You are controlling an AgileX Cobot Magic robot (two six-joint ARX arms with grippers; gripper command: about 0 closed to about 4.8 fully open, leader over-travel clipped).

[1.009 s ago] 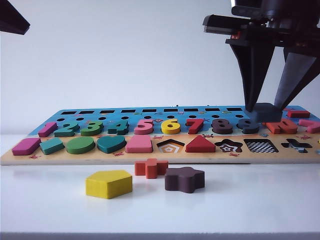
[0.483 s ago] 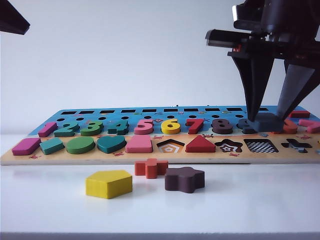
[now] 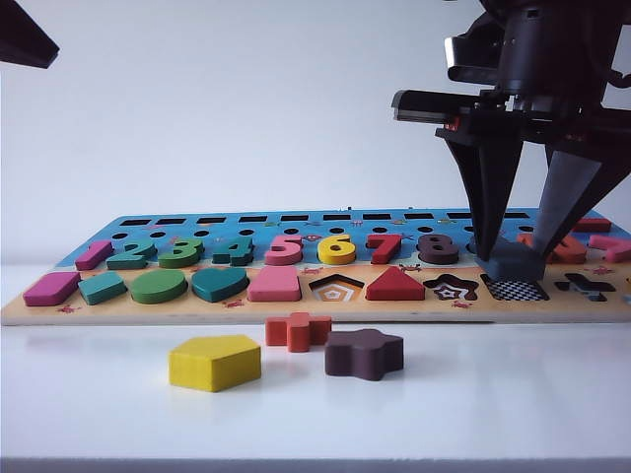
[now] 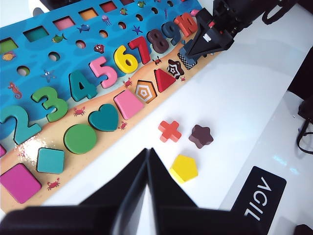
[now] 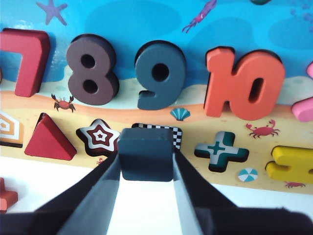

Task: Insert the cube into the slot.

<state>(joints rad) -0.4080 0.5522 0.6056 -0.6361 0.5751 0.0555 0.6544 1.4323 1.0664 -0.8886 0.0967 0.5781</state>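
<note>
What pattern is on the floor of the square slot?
Black-and-white checkerboard on the slot, clearest in the right wrist view.

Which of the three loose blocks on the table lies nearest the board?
The orange cross; the yellow pentagon and brown star lie further from the board.

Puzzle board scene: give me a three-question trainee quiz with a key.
1. True or false: the right claw grips the cube.
2. Which loose piece lies nearest the camera in the exterior view: A) the yellow pentagon, B) the orange cross, C) the brown star block?
3. Fill in: the cube hangs over the ____-floored slot.

Key: 1 true; 2 A; 3 checkerboard.
</note>
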